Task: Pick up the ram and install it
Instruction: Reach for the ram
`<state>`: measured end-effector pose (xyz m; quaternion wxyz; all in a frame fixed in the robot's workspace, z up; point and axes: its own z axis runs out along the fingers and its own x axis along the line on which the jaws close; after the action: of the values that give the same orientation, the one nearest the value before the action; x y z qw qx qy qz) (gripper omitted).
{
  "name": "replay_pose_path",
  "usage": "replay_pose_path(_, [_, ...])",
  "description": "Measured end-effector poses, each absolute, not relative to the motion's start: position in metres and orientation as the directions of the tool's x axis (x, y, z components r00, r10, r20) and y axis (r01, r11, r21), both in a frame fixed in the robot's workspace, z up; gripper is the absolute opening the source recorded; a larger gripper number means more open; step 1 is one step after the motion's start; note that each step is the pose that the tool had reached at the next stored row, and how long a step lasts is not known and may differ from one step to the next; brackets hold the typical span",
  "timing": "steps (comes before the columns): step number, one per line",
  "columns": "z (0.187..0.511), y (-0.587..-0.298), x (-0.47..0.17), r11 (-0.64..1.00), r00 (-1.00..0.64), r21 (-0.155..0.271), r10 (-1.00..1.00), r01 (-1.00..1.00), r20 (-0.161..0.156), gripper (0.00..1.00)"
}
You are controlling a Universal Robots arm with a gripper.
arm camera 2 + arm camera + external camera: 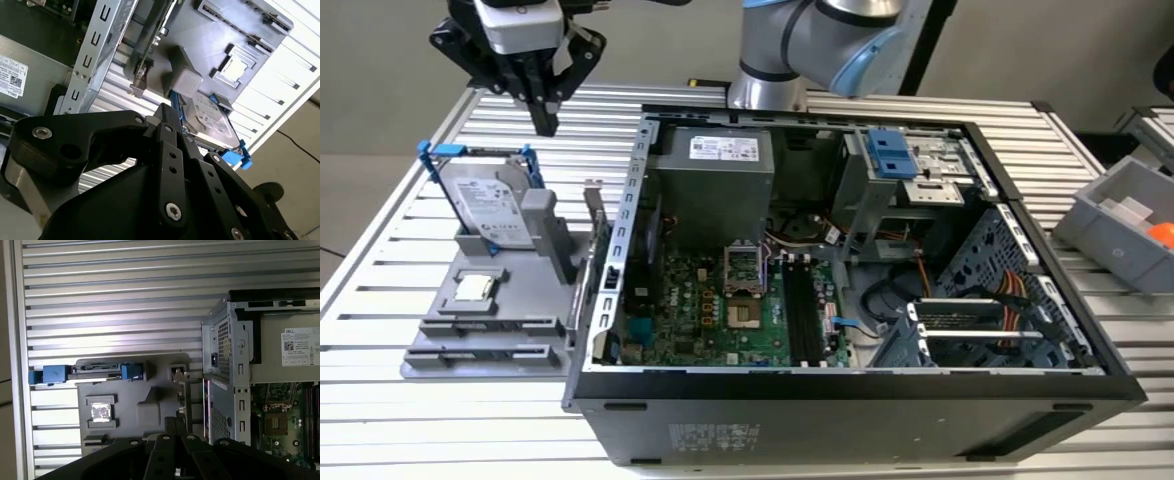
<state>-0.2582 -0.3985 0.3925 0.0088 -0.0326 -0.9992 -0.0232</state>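
The ram [596, 228] stands on edge in a grey holder [491, 335], right beside the open computer case. In the second wrist view it is a thin stick seen edge-on [181, 399] [141, 62]. My gripper [544, 118] hangs above the table beyond the holder, higher than the hard drive and a little to the exterior view's right of the ram. Its black fingers [167, 117] are pressed together with nothing between them. The long black memory slots [801, 310] lie on the motherboard inside the case.
A silver hard drive in a blue frame [494, 205] stands upright on the holder, and a small square chip [476, 288] lies in front of it. The case wall [620, 250] rises right beside a card with a metal bracket. A grey bin [1121, 225] sits at the exterior view's right.
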Motion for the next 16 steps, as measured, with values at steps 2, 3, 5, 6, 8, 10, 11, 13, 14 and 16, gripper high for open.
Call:
replay_pose_path(2, [0.392, -0.398, -0.259, 0.997, -0.998, 0.046, 0.065, 0.065, 0.016, 0.00])
replay_pose_path(3, [0.393, -0.398, -0.260, 0.997, -0.998, 0.046, 0.065, 0.065, 0.015, 0.00])
replay_pose_path(5, [0.393, -0.398, -0.261, 0.997, -0.998, 0.046, 0.065, 0.065, 0.014, 0.00])
replay_pose_path(6, [0.392, -0.398, -0.262, 0.997, -0.998, 0.046, 0.065, 0.065, 0.013, 0.00])
replay_pose_path(8, [0.393, -0.398, -0.264, 0.997, -0.998, 0.046, 0.065, 0.065, 0.012, 0.00])
replay_pose_path(10, [0.392, -0.398, -0.265, 0.997, -0.998, 0.046, 0.065, 0.065, 0.012, 0.00])
replay_pose_path(11, [0.392, -0.398, -0.266, 0.997, -0.998, 0.046, 0.065, 0.065, 0.012, 0.00])
replay_pose_path(13, [0.393, -0.398, -0.268, 0.997, -0.998, 0.046, 0.065, 0.065, 0.012, 0.00])
replay_pose_path(14, [0.392, -0.398, -0.268, 0.997, -0.998, 0.046, 0.065, 0.065, 0.012, 0.00])
replay_pose_path(16, [0.393, -0.398, -0.269, 0.997, -0.998, 0.046, 0.065, 0.065, 0.012, 0.00])
